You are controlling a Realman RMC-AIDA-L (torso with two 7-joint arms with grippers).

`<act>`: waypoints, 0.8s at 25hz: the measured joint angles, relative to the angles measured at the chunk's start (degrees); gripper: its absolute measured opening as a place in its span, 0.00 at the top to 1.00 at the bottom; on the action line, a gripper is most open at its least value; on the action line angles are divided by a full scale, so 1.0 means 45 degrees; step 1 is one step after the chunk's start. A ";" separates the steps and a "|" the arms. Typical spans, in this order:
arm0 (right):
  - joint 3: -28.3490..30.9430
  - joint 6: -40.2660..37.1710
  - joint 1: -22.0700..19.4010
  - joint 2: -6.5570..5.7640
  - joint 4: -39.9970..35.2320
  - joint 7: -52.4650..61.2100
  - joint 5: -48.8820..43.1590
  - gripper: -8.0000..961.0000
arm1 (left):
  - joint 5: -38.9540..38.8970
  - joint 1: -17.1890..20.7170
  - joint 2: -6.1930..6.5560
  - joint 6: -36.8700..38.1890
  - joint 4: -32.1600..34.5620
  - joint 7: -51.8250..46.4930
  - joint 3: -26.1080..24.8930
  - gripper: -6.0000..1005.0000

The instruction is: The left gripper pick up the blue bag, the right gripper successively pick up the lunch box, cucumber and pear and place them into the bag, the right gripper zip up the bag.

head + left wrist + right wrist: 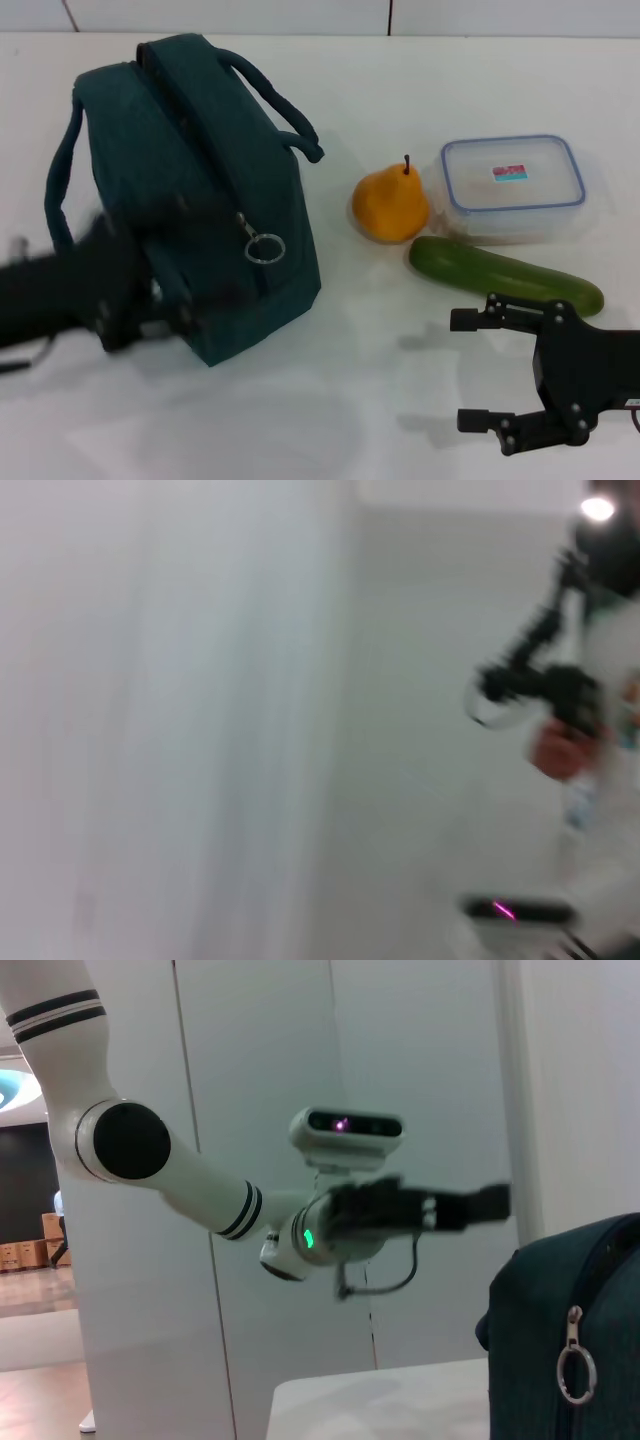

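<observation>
The blue bag [195,190] stands on the left part of the white tabletop [400,80], unzipped, with its zipper running along the top and the metal ring pull [265,247] hanging at the near end. Its two loop handles hang down, one to each side. In the right wrist view the same bag [575,1330] shows at the edge with the ring pull [576,1372] hanging down.

The left gripper [140,300] is at the near left corner of the bag, blurred in the head view. It seems to touch the fabric there, with its fingers wide apart. In the right wrist view this gripper [470,1205] is seen from the side with its green lamp, close to the bag.

To the right of the bag, well apart from it, the pear [390,203] stands upright with the stem up. The lunch box [513,187] lies just beside the pear, lid closed. The cucumber [505,274] lies in front of both, near them.

The right gripper [470,370] hovers at the near right, just in front of the cucumber, with its fingers wide apart and holding nothing.
</observation>
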 joint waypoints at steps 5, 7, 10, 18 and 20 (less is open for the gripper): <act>0.0019 0.0194 0.0009 -0.0004 0.0002 0.0062 0.0089 0.09 | -0.0071 -0.0776 0.0160 -0.0266 0.0037 -0.2075 -0.3090 0.23; 0.0084 0.0251 -0.0030 -0.0013 0.0002 0.0066 0.0242 0.09 | -0.0069 -0.1169 0.0338 -0.0531 0.0043 -0.2954 -0.4231 0.23; 0.0317 0.0276 -0.0086 -0.0020 0.0002 0.0071 0.0325 0.09 | -0.0011 -0.1630 0.0749 -0.1484 0.0525 -0.4562 -0.5060 0.23; 0.0753 0.0282 -0.0033 -0.0050 -0.0039 0.0089 0.0368 0.09 | 0.2307 -0.2399 0.1949 -0.3688 0.4350 -1.0500 -0.5055 0.23; 0.0951 0.0304 -0.0015 -0.0059 -0.0020 0.0091 0.0369 0.09 | 0.3543 -0.2650 0.2072 -0.3723 0.5530 -1.2351 -0.4920 0.24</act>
